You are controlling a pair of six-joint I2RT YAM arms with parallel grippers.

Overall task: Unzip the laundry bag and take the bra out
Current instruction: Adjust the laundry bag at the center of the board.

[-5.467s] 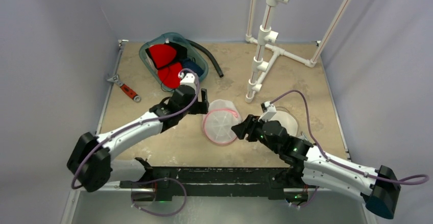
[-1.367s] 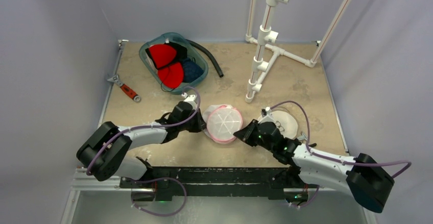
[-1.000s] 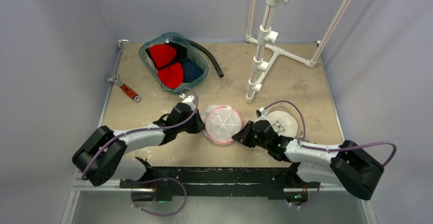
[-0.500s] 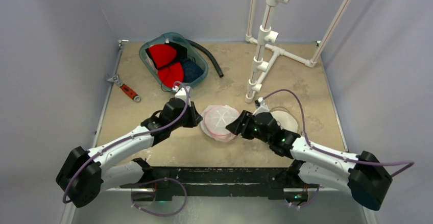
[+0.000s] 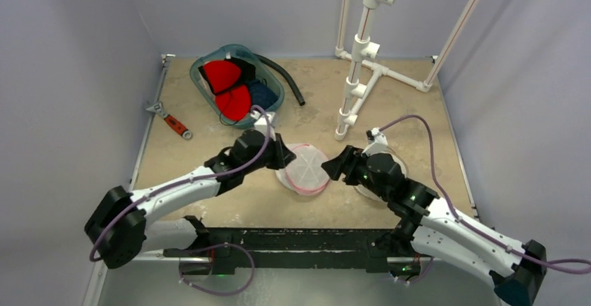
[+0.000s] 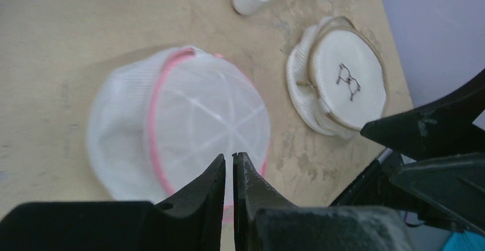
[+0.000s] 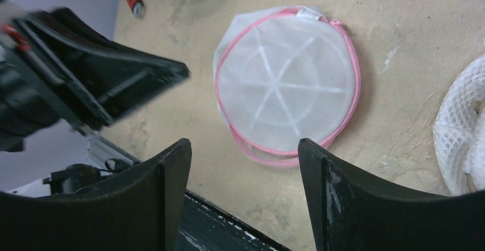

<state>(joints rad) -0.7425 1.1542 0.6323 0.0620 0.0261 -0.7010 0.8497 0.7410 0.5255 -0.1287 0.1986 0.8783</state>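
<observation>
The laundry bag (image 5: pixel 304 169), round white mesh with a pink rim, lies flat on the table (image 5: pixel 230 201) between my two grippers. No bra shows through its mesh (image 7: pixel 286 85); a second pink rim edge peeks out along its near side. My left gripper (image 5: pixel 284 158) hovers just left of and above the laundry bag (image 6: pixel 189 125), and in the left wrist view the left gripper (image 6: pixel 229 156) is shut with nothing between its jaws. My right gripper (image 5: pixel 332 168) sits off the bag's right edge; the right wrist view shows the right gripper (image 7: pixel 243 145) open and empty. A red bra (image 5: pixel 224 76) lies in the teal basket (image 5: pixel 273 104).
A second mesh bag with a beige rim (image 6: pixel 343 82) lies to the right, mostly under my right arm (image 5: pixel 418 205). A red-handled wrench (image 5: pixel 171 120) is at the left edge. A black hose (image 5: pixel 282 76) and a white pipe stand (image 5: pixel 355 76) are at the back.
The right gripper has opened and is still by the bag's right edge. Both arms have risen, and the bag has settled flat on the table.
</observation>
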